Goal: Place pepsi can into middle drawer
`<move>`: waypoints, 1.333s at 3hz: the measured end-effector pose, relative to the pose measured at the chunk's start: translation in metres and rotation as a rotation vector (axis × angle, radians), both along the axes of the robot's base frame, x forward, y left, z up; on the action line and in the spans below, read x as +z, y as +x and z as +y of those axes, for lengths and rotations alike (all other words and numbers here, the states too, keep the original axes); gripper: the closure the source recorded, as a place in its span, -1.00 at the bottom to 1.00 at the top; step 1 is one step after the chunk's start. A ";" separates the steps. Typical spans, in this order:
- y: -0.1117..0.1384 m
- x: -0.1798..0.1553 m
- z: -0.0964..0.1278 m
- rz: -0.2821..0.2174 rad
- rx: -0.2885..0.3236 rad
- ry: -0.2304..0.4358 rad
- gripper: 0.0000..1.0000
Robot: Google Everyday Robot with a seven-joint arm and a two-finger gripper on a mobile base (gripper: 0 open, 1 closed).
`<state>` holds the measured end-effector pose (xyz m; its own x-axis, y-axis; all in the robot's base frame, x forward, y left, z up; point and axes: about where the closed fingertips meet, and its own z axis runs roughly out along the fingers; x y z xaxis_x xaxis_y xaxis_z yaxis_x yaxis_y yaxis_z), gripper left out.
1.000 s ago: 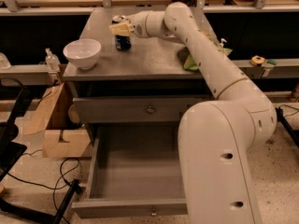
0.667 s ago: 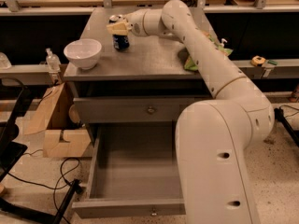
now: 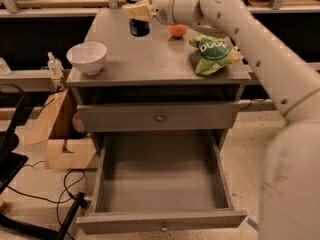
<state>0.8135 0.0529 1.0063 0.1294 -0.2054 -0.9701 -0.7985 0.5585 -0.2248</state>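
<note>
The pepsi can [image 3: 139, 26], dark blue with a silver top, is at the back left of the grey cabinet's top [image 3: 150, 59]. My gripper [image 3: 137, 10] is shut on the can's upper part, with its cream fingers [image 3: 134, 10] across it. The can looks held slightly above the surface. The arm reaches in from the right. The middle drawer [image 3: 160, 221] is pulled fully open below, its deep grey tray empty, with a small knob [image 3: 163, 227] on its low front. The drawer above it [image 3: 160, 117] is closed.
A white bowl [image 3: 86, 57] sits at the top's front left. An orange [image 3: 177, 30] and a green snack bag [image 3: 215, 51] lie to the right of the can. A cardboard box [image 3: 60, 134], a small bottle [image 3: 54, 66] and floor cables are to the cabinet's left.
The gripper with the can has moved up and slightly right in view. The arm has shifted, so the orange and the snack bag now show.
</note>
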 end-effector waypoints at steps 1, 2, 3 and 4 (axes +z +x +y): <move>-0.064 0.030 -0.016 -0.079 0.004 0.011 1.00; -0.120 0.003 -0.024 -0.080 0.029 0.002 1.00; -0.179 -0.108 -0.055 0.013 0.049 -0.015 1.00; -0.216 -0.207 -0.096 0.113 0.021 -0.006 1.00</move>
